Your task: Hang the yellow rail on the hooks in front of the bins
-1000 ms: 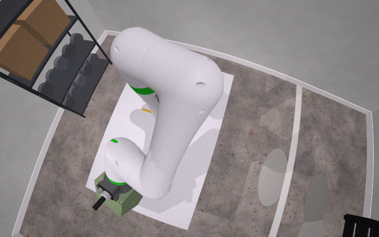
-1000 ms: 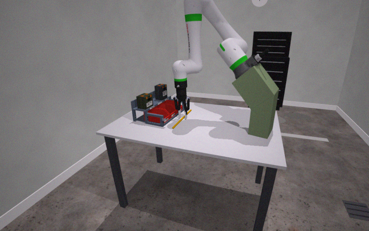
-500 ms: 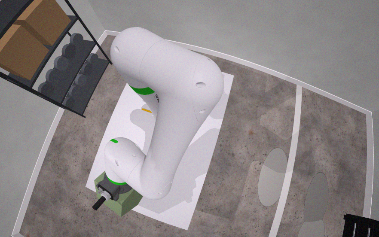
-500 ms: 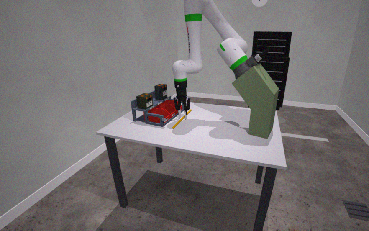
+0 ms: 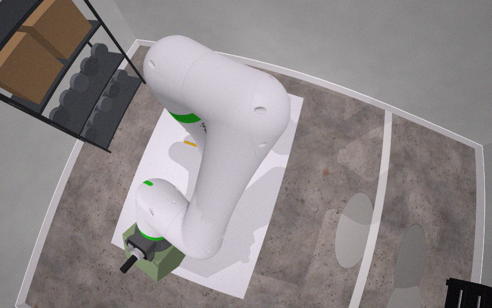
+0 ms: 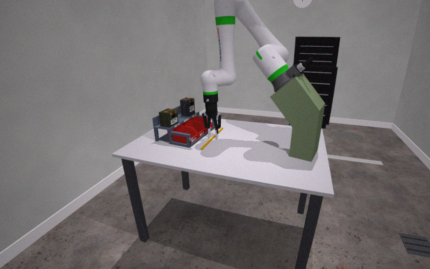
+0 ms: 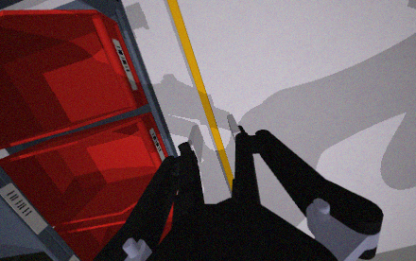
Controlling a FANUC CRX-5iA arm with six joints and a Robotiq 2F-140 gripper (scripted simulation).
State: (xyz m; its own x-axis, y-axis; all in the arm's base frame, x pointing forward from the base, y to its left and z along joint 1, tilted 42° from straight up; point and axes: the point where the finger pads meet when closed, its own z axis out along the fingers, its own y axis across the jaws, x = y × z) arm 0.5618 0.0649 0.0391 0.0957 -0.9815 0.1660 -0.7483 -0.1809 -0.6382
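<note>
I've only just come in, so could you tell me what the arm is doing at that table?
The arm's gripper is down over a yellow rail that lies flat on the table, beside the red bins. Its fingers stand partly open on either side of the rail with gaps showing, so nothing is gripped yet. The rail is not hung; the hooks cannot be made out in these views.
</note>
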